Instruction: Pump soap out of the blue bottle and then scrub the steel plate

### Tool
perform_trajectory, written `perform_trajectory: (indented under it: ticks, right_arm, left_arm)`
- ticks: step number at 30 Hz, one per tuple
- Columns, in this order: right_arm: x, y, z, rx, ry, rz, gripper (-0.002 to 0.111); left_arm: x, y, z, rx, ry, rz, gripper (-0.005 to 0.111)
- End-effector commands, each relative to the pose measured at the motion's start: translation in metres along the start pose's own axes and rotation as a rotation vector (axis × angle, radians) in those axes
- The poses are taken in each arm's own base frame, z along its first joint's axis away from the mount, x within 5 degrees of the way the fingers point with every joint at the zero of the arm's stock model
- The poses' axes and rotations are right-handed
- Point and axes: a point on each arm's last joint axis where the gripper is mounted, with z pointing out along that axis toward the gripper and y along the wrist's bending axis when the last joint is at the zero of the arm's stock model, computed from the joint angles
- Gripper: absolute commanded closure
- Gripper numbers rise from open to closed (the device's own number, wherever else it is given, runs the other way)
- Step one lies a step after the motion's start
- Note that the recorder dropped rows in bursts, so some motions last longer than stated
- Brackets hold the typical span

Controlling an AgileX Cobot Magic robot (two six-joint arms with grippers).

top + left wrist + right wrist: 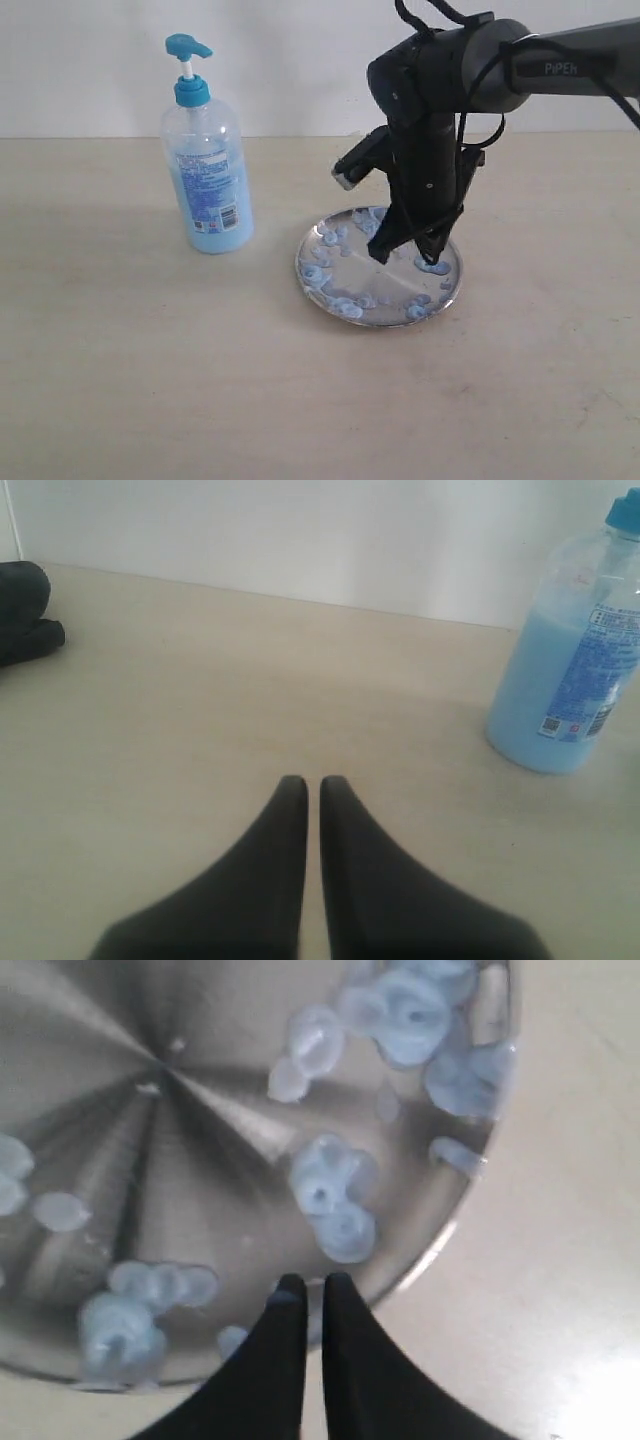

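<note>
The blue bottle (208, 190) stands upright on the table, left of the steel plate (304, 282). It also shows in the left wrist view as the blue bottle (568, 685). Pale blue soap (346, 306) dots the plate in blobs and rings. My right gripper (402, 254) points down over the plate's right part, shut with nothing seen between its fingers. In its wrist view, the right gripper (313, 1282) hovers by the plate's (200, 1150) rim, close to a soap blob (332, 1200). My left gripper (312, 782) is shut and empty over bare table, apart from the bottle. It is outside the exterior view.
The pale wooden table (120, 380) runs back to a white wall (90, 60). A dark rounded object (22, 610) lies at the table's far side in the left wrist view. The right arm's (560, 65) body reaches in from the right above the plate.
</note>
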Motion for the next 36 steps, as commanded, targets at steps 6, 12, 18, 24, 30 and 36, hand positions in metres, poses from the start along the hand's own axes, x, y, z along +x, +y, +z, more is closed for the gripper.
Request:
perform_trajectory:
  ticks: [6, 12, 18, 24, 30, 36]
  right_arm:
    - [0.079, -0.001, -0.189, -0.007, -1.058, 0.155, 0.109]
    - [0.212, 0.014, -0.226, 0.314, -1.520, 0.213, 0.109]
    - [0.315, 0.064, -0.159, 0.184, -1.502, 0.302, 0.109]
    - [0.363, 0.082, -0.125, 0.303, -1.843, 0.402, 0.108]
    - [0.362, 0.089, -0.100, 0.072, -1.728, 0.540, 0.103]
    - [0.358, 0.098, -0.085, -0.022, -1.550, 0.482, 0.103]
  left_arm:
    - [0.001, 0.000, 0.000, 0.003, 0.000, -0.021, 0.103]
    - [0.001, 0.000, 0.000, 0.003, 0.000, -0.021, 0.103]
    - [0.001, 0.000, 0.000, 0.003, 0.000, -0.021, 0.103]
    - [0.001, 0.000, 0.000, 0.003, 0.000, -0.021, 0.103]
    - [0.001, 0.000, 0.000, 0.003, 0.000, -0.021, 0.103]
    - [0.001, 0.000, 0.000, 0.003, 0.000, -0.021, 0.103]
